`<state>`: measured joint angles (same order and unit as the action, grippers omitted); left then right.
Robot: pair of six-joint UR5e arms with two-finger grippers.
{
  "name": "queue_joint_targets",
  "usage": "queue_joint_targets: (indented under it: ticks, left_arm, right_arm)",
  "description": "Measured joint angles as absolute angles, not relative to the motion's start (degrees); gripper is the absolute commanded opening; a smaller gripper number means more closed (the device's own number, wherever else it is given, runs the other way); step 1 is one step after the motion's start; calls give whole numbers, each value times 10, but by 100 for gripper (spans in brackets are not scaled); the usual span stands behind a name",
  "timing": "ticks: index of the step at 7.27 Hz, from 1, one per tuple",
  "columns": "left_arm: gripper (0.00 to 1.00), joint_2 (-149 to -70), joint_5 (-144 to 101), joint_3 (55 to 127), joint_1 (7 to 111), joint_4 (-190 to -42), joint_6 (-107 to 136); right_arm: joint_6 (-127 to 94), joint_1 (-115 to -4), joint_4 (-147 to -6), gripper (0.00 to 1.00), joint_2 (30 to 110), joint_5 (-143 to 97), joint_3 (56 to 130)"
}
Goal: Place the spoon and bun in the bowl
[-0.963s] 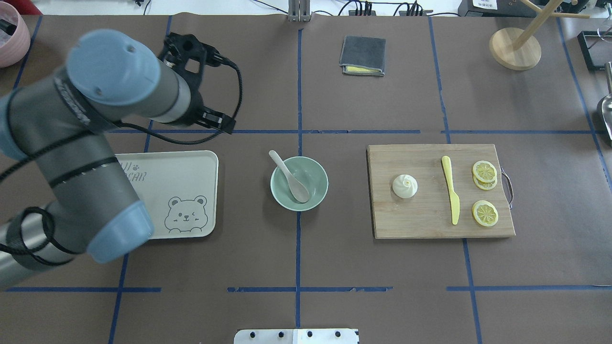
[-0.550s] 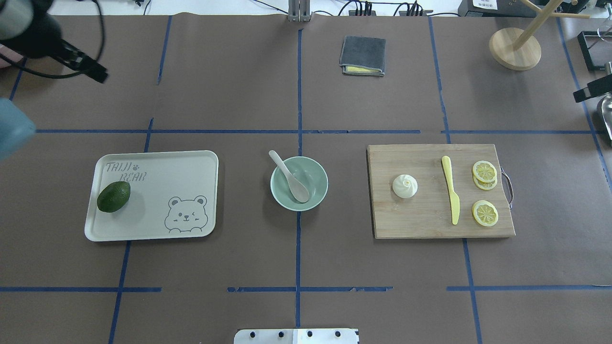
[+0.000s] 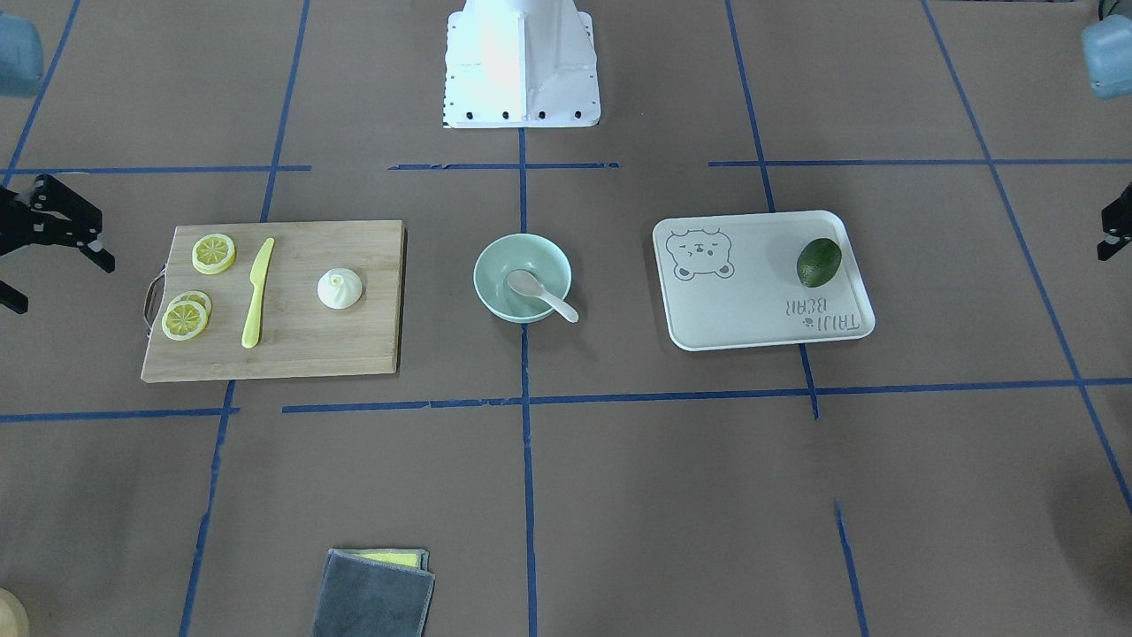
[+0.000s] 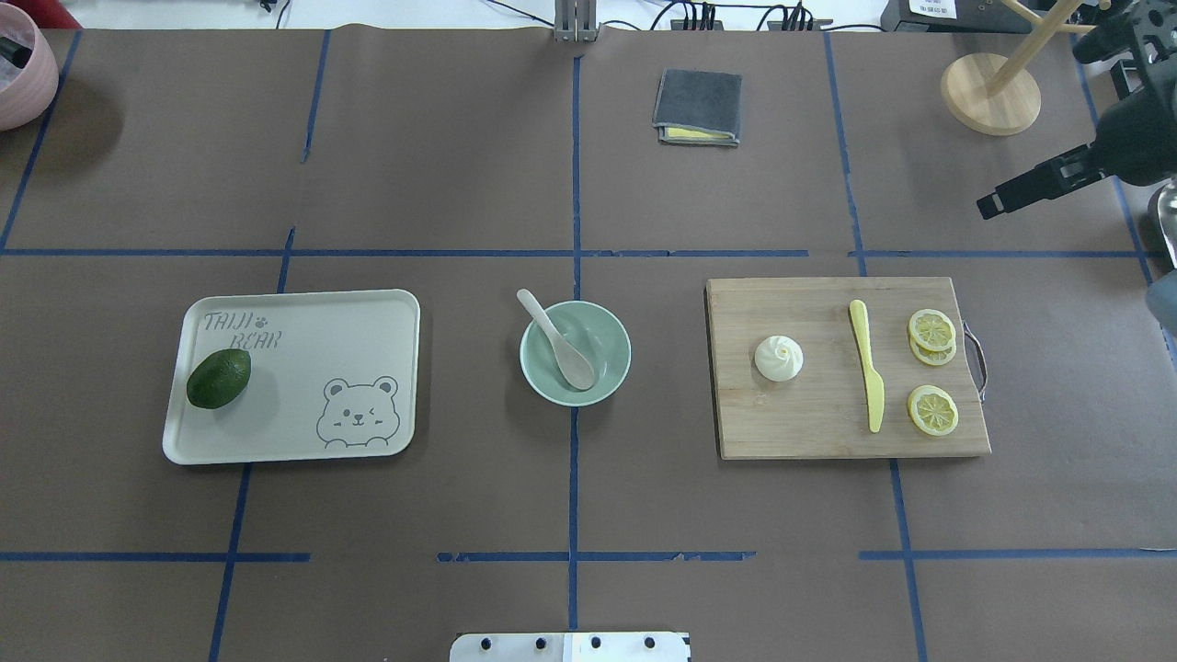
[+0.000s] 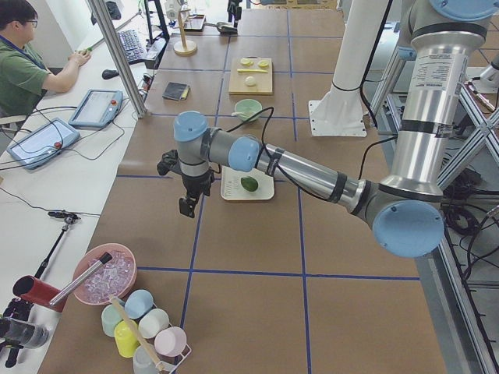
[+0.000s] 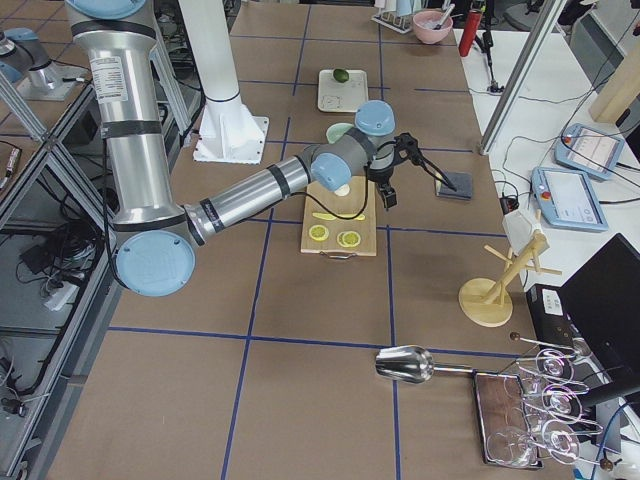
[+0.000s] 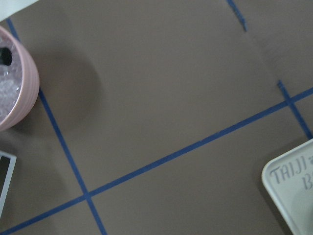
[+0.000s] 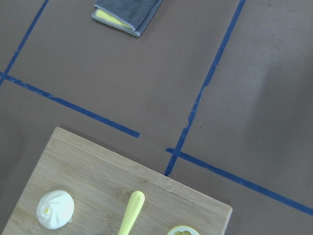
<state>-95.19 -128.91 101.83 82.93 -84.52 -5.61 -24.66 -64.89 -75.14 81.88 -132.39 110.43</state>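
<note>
The mint-green bowl [image 4: 607,377] stands at the table's middle. The off-white spoon [image 4: 556,340] lies in it, scoop down, handle over the rim; it also shows in the front view [image 3: 541,295]. The white bun [image 4: 779,358] sits on the wooden cutting board [image 4: 809,423], apart from the bowl, and shows in the right wrist view [image 8: 55,209]. My right gripper [image 6: 387,192] hangs high over the board's far side; it is open. My left gripper [image 5: 187,204] hangs beyond the tray at the table's left end; it is open.
A yellow knife [image 4: 867,363] and lemon slices [image 4: 932,409] lie on the board. A bear-print tray [image 4: 368,317] holds a green avocado [image 4: 219,378]. A grey cloth [image 4: 698,106], a wooden stand [image 4: 990,94] and a pink bowl [image 4: 20,78] stand at the far edge.
My left arm has swung off to the left out of the overhead view, uncovering the tray and avocado. My right arm has come in at the upper right. Spoon, bowl and bun have not moved.
</note>
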Motion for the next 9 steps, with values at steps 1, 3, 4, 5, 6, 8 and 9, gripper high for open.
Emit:
queue_joint_targets:
  ticks: [1,3,4,5,6,8,9]
  left_arm:
    - [100,-922,-1295,1004,870,-845,-63]
    - [100,-860,-1336,995,917,-847,-88]
    - [100,-844,-1349,997,931,-842,-93]
    - [100,-837,-1353,996,937,-841,-94]
    - [100,-836,-1355,996,938,-840,-95]
    - [100,-836,-1358,997,939,-841,-95]
    - [100,-836,-1359,998,939,-842,-95]
  right_arm:
    - [-297,-612,-752,100,812,-1300,1118]
    - [-397,-531,-752,100,799,-1241,1135]
    - [-440,-485,-751,100,796,-1194,1137]
    - [-486,-433,-750,100,792,-1138,1138]
    - [-519,-383,-750,100,786,-1084,1135]
    - [-540,-320,-750,91,782,-1012,1115]
    - [-542,-307,-750,88,782,-996,1103]
